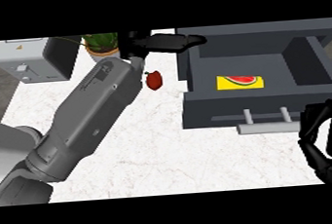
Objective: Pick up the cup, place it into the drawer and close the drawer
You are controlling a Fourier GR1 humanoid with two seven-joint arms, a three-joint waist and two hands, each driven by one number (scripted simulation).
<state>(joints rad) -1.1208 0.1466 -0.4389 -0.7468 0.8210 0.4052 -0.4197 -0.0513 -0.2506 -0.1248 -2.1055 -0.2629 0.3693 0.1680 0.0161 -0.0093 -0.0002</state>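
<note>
the small dark red cup (154, 80) sits outside the open dark grey drawer (212, 113), just beside its left wall, over the white marbled tabletop (150, 149); whether it rests on the surface i cannot tell. the left hand (165, 42) is beyond the cup, its fingers (195, 39) stretched out straight toward the drawer's rear left corner and holding nothing. inside the drawer lies a yellow card with a watermelon slice (239, 81). the right hand (328, 146) rests at the lower right edge near the drawer's grey bar handle (267, 125), fingers loosely apart and empty. a light grey toaster (27, 60) and a potted green plant (100, 42) stand at the far left.
</note>
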